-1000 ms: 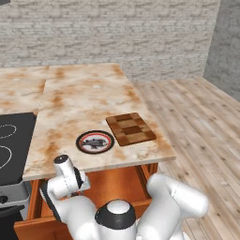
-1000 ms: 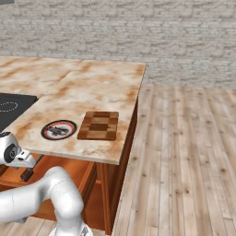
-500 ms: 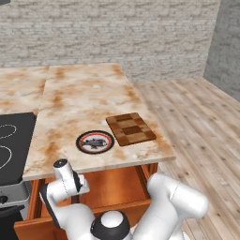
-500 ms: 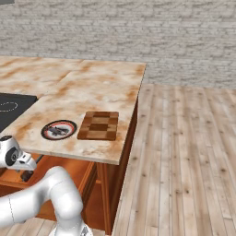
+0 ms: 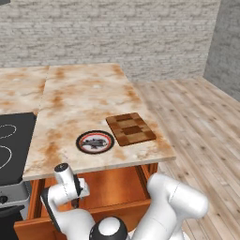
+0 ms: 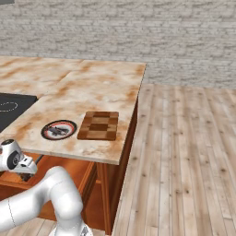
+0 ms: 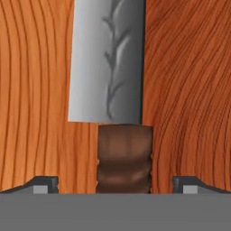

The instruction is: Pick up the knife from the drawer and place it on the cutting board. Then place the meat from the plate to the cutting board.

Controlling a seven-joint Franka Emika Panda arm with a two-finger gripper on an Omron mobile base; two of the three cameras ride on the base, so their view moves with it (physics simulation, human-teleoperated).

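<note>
The knife (image 7: 108,67) lies flat on the floor of the open drawer (image 7: 189,90), grey blade pointing up the hand view, dark brown handle (image 7: 124,162) toward me. My gripper (image 7: 116,185) is open, one fingertip on each side of the handle with gaps between. From the base views the gripper (image 5: 75,199) (image 6: 25,175) reaches down into the drawer (image 5: 112,187) under the counter edge. On the counter, the checkered cutting board (image 5: 130,129) (image 6: 98,125) lies beside the plate (image 5: 78,142) (image 6: 44,133), which holds the meat (image 5: 96,142) (image 6: 58,131).
A black cooktop (image 5: 11,140) (image 6: 11,108) is set into the marble counter (image 5: 84,93) left of the plate. The counter's front edge overhangs the drawer just above my hand. Wooden floor (image 5: 197,108) spreads to the right of the counter.
My hand has sunk slightly lower into the drawer. Plate, meat and board have not moved.
</note>
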